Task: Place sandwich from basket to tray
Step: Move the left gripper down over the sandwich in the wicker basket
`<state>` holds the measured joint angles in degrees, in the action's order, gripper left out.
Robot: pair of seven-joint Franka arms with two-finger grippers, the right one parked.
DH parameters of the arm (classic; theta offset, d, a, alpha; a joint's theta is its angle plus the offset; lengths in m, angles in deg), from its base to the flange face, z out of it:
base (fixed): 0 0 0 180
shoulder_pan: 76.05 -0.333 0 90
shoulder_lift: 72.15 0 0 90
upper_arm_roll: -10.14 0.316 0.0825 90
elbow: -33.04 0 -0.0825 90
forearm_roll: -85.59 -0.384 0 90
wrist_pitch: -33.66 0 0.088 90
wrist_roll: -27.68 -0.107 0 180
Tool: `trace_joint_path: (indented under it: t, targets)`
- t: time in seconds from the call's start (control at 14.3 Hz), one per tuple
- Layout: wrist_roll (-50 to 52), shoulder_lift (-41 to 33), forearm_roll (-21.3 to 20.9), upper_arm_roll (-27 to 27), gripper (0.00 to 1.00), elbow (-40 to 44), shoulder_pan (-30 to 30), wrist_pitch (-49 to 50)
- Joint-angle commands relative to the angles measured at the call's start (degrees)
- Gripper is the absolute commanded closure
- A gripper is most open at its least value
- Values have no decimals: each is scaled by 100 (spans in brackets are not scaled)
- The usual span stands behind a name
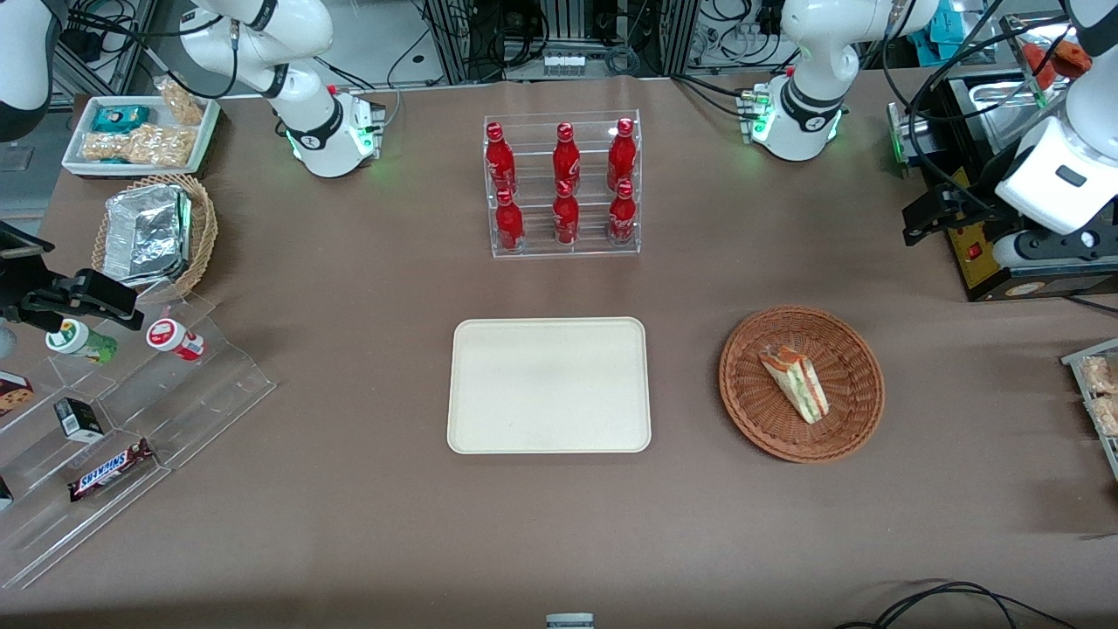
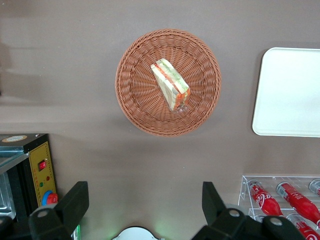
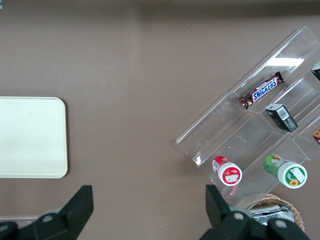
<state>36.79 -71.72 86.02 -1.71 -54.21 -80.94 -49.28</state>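
The sandwich (image 1: 795,382) (image 2: 170,84), a wrapped triangular wedge with red and green filling, lies in the round reddish-brown wicker basket (image 1: 742,384) (image 2: 130,85). Beside the basket, toward the parked arm's end, lies the cream rectangular tray (image 1: 548,384) (image 2: 290,92) with nothing on it. My gripper (image 1: 928,218) (image 2: 145,200) hangs open high over the table, farther from the front camera than the basket and toward the working arm's end. Its black fingers (image 2: 75,202) stand wide apart with nothing between them.
An acrylic rack of red bottles (image 1: 563,185) (image 2: 280,197) stands farther from the front camera than the tray. A black box with a yellow panel (image 1: 1004,262) (image 2: 37,167) sits under my gripper. Acrylic snack shelves (image 1: 113,419), a foil-filled tan basket (image 1: 157,231) and a white snack tray (image 1: 140,131) lie toward the parked arm's end.
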Motion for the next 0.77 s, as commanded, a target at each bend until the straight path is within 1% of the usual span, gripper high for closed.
trace_joint_path:
  t: [0.0,0.21,0.35,0.49,0.56,0.7]
  targets:
    - [-85,-104,19,-11,0,-55,6,49]
    - [-6,-88,10,7,0,-327,6,-29]
    - [11,-52,1,24,0,-756,-3,-273]
    - [230,-43,18,24,0,-1458,-12,-1009]
    - [431,-9,27,24,0,-1888,-3,-1622]
    - [1133,219,80,24,0,-2409,6,-2714]
